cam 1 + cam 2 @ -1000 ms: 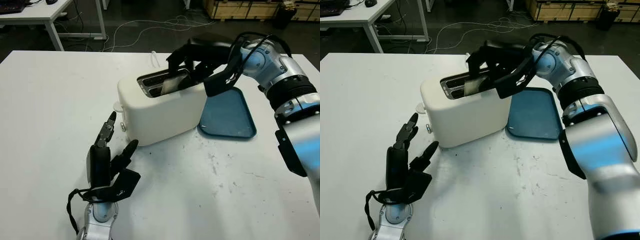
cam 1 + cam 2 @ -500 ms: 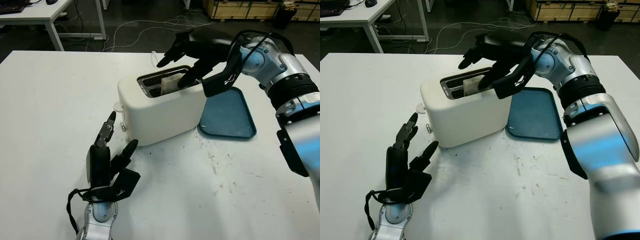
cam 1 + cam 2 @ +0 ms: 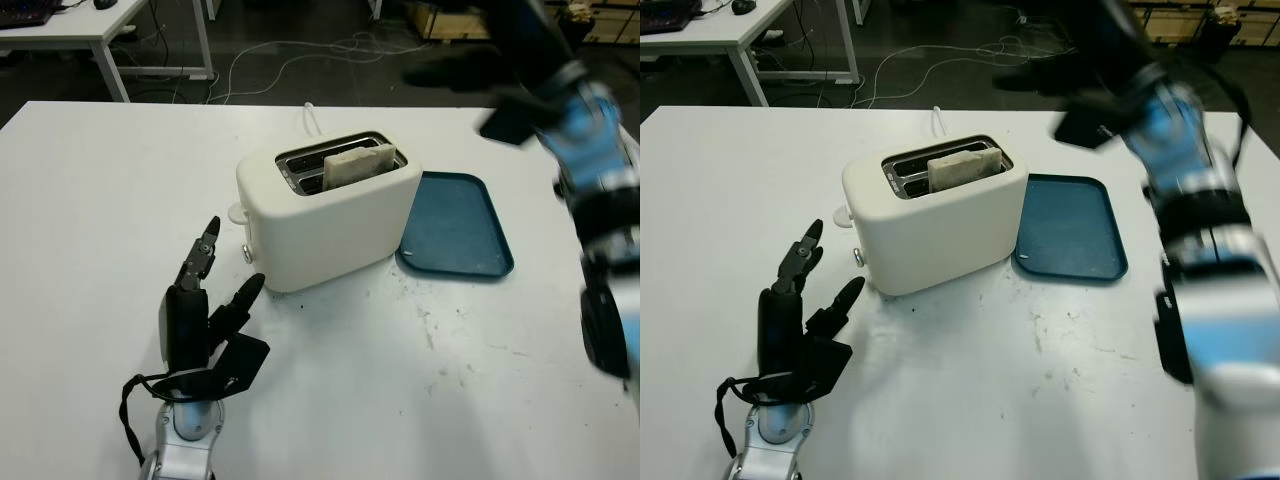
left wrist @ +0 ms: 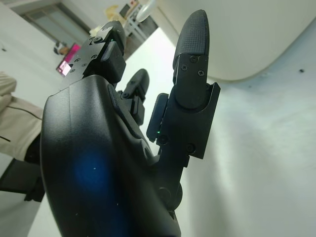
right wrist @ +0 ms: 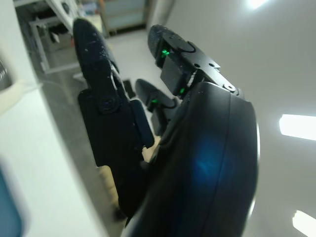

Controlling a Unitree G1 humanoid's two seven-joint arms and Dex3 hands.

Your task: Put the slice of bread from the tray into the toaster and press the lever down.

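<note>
Left eye view: slice of bread (image 3: 359,164) standing upright in the nearer slot of the toaster (image 3: 325,208), top edge proud of the slot, pale and untoasted. Right hand (image 3: 455,70) empty and open, raised well above and beyond the toaster, clear of the blue tray (image 3: 456,226). Left hand (image 3: 205,320) open above the table (image 3: 90,200), near the toaster's lever end; presumably placed for the press, not yet made.
</note>
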